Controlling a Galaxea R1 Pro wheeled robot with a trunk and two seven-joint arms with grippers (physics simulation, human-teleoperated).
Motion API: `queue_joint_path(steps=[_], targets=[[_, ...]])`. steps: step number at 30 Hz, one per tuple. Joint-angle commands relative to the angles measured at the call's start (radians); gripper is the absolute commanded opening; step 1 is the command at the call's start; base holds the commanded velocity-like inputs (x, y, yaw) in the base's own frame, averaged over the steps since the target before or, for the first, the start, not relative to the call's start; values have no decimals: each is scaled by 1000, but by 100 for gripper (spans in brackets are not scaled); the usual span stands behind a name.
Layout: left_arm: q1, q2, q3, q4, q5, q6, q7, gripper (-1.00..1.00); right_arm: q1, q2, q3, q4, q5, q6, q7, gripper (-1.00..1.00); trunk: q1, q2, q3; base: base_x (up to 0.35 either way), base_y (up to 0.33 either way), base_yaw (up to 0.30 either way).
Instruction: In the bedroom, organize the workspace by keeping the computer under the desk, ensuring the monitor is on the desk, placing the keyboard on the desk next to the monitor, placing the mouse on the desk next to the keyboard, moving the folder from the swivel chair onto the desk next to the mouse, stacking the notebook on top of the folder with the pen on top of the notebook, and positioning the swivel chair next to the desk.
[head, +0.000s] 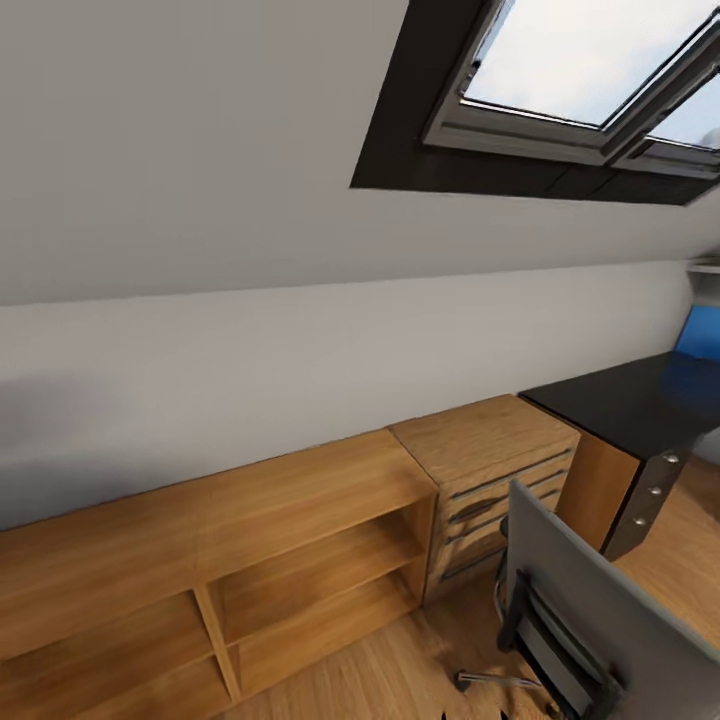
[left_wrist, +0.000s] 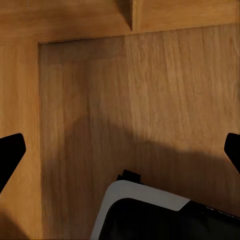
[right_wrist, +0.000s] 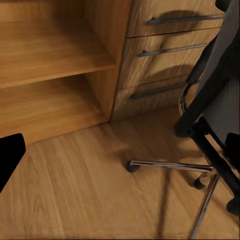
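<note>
The swivel chair (head: 600, 620) is the landmark here. It's parked w/ its grey back toward the robot, just in front of the wooden drawer chest (head: 495, 470), and the desk (head: 640, 400) w/ its black top sits beyond the chair, near but not touching. Something bright blue (head: 700, 335) is at the far end of the desk, prob an upright panel, but it's cut off so can't confirm. My guess is the robot's just rolling up; nothing's in hand yet, and the chair's not tucked beside the desk yet either.

View differences: head cam gives the layout, incl the skylight (head: 590, 70) and the low open wooden shelf unit (head: 220, 570) past the chest from the chair. Right wrist cam gets the chair's chrome base leg and castor (right_wrist: 170, 166) on the wood floor (right_wrist: 75, 195), plus the chest's drawer handles (right_wrist: 175, 49). Left wrist cam looks down at wood panelling and a white-edged dark robot part (left_wrist: 150, 212).

Both pincers: fingertips at the frame edges, spread wide apart, empty: left (left_wrist: 120, 155), right (right_wrist: 120, 155).
</note>
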Motion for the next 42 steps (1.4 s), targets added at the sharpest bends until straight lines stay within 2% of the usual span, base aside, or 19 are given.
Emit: queue_joint_path(steps=[1, 3, 6, 19, 31, 42], targets=[[0, -4, -10, -1, 1, -2, 7, 100, -1, 0, 9, 1, -4, -2, -6, 100, 0, -2, -2, -128, 258, -300], [0, -21, -15, -1, -2, -2, 7, 100, -1, 0, 9, 1, -4, -1, -6, 100, 0, -2, -2, -64, 292, -300], [0, -31, -22, -1, -4, -2, 7, 100, -1, 0, 9, 1, -4, 0, -6, 100, 0, -2, -2, 68, 304, -300], [0, -29, -21, -1, -3, -1, 7, 100, -1, -2, 11, 3, 0, 3, -6, 100, 0, -2, -2, 69, 58, -300], [0, -28, -21, -1, 0, -1, 7, 100, -1, -4, 9, 3, -1, 3, -6, 100, 0, -2, -2, 294, 0, -300], [0, -28, -20, -1, 0, -1, 7, 100, -1, -4, 9, 3, -2, 3, -7, 100, 0, -2, -5, 34, 0, -280]])
